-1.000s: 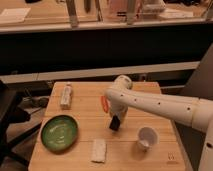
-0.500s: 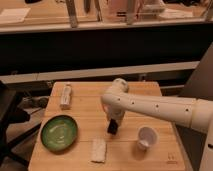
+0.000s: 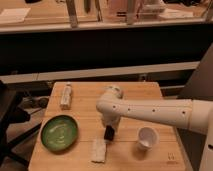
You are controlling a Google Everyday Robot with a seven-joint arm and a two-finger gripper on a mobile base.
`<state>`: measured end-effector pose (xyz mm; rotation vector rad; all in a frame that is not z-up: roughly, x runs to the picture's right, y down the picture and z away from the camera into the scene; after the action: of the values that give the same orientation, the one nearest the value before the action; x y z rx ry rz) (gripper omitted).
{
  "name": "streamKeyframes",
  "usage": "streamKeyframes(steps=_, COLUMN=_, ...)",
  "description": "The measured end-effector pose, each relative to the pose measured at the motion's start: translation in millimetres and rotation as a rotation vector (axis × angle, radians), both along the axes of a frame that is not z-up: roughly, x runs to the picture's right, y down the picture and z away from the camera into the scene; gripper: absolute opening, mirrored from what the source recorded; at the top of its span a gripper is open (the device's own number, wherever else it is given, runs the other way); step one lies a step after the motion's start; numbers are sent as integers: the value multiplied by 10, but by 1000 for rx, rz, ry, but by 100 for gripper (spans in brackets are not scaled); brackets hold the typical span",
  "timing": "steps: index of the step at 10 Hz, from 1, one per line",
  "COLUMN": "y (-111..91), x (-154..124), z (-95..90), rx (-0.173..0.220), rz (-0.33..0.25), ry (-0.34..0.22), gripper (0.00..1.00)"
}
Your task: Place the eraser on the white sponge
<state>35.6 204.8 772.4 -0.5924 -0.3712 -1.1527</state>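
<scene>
Moved left and down, the jaws, seemingly gripping the eraser (image 3: 108,133), hang just beside the white sponge (image 3: 99,150).

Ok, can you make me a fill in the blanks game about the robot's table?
The plate is ____. The gripper, close beside the white sponge, holds a small black ____. A white ____ stands upright across the gripper from the plate.
Missing words: green; eraser; cup.
</scene>
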Motion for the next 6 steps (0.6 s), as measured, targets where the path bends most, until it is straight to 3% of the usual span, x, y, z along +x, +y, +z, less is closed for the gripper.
streamKeyframes(steps=2, y=51, x=-197, z=-45, rx=0, rz=-20, ry=-21, gripper=4)
streamKeyframes(steps=6, y=150, x=-268, z=-92, rx=-6, rz=-51, ry=-46, gripper=4)
